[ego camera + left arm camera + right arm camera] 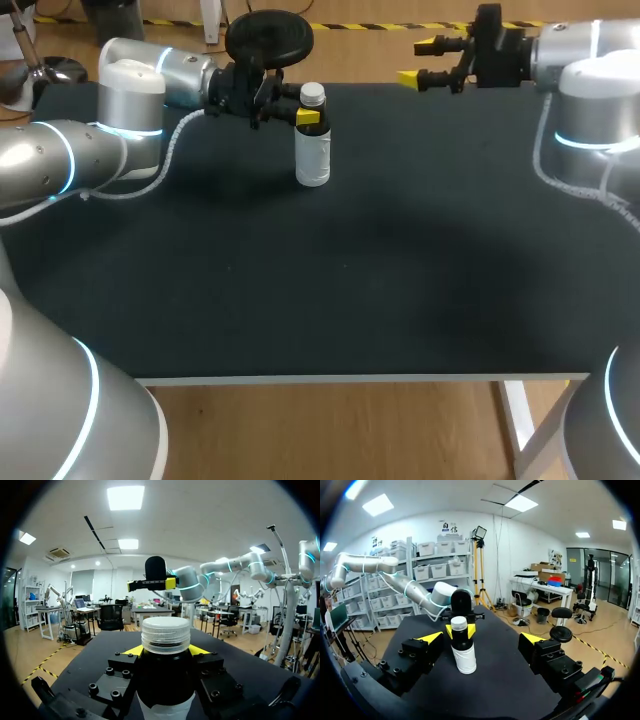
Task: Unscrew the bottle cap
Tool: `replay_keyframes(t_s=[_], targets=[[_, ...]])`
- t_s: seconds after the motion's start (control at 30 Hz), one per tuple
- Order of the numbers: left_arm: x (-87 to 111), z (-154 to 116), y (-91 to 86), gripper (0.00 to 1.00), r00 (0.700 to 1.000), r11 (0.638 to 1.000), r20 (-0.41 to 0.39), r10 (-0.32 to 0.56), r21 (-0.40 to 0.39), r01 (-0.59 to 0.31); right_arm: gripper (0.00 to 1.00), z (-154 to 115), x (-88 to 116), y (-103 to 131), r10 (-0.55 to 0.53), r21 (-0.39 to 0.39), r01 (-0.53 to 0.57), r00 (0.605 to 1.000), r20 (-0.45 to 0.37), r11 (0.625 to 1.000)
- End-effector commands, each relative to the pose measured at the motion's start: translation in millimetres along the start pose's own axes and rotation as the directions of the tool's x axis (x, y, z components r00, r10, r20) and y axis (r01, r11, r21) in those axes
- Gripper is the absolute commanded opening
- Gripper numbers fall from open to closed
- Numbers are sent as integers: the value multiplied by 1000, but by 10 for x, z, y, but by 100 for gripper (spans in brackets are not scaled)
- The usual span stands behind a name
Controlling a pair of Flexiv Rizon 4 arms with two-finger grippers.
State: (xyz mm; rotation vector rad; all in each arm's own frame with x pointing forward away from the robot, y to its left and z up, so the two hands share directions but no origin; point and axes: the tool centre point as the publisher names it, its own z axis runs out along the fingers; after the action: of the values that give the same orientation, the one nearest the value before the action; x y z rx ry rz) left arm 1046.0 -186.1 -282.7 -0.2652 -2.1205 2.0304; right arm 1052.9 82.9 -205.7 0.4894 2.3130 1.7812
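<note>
A small bottle (312, 150) with a white body, a dark upper part and a white ribbed cap (312, 94) stands upright at the back of the black table. My left gripper (308, 118) comes in from the left and is shut on the bottle's dark upper part, just under the cap. In the left wrist view the bottle (165, 680) fills the space between the fingers of that gripper (165, 652), with the cap (165, 634) above them. My right gripper (418, 61) hangs open at the back right, well clear of the bottle (462, 650), which stands ahead of its spread fingers (431, 637).
The black tabletop (350, 280) stretches from the bottle toward the white front edge (350, 378). My right arm's white cable (560, 180) hangs above the table at the right.
</note>
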Motion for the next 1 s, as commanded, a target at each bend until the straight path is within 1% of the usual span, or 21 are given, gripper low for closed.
replay_keyframes(t_s=[0.03,0.17,0.3,0.43,0.63,0.73,0.83,0.93,1.0], targets=[[-37,-5,12,0,1000,1000,-8,-1,2,1,100,189,11,0,1,-33,-1,1000,3,999],[-37,-5,12,0,1000,1000,-8,-1,2,1,100,372,74,2,-5,-55,4,1000,-21,998],[-37,-5,12,0,1000,1000,-8,-1,2,1,100,504,128,-7,-14,-67,12,1000,-22,998],[-37,-5,12,0,1000,1000,-8,-1,2,1,100,623,202,-20,-21,-79,21,1000,-3,997],[-37,-5,12,0,1000,1000,-8,-1,2,1,100,798,310,-51,-30,-72,31,999,21,997],[-37,-5,12,0,1000,1000,-8,-1,2,1,100,909,286,-63,-26,-72,28,999,35,997],[-37,-5,12,0,1000,1000,-8,-1,2,1,100,968,357,-72,-25,-81,28,999,40,996],[-37,-5,12,0,1000,1000,-8,-1,2,1,100,1045,350,-57,-23,-87,27,999,42,996],[-37,-5,12,0,1000,1000,-8,-1,2,1,100,1057,394,-64,-20,-93,24,999,43,995]])
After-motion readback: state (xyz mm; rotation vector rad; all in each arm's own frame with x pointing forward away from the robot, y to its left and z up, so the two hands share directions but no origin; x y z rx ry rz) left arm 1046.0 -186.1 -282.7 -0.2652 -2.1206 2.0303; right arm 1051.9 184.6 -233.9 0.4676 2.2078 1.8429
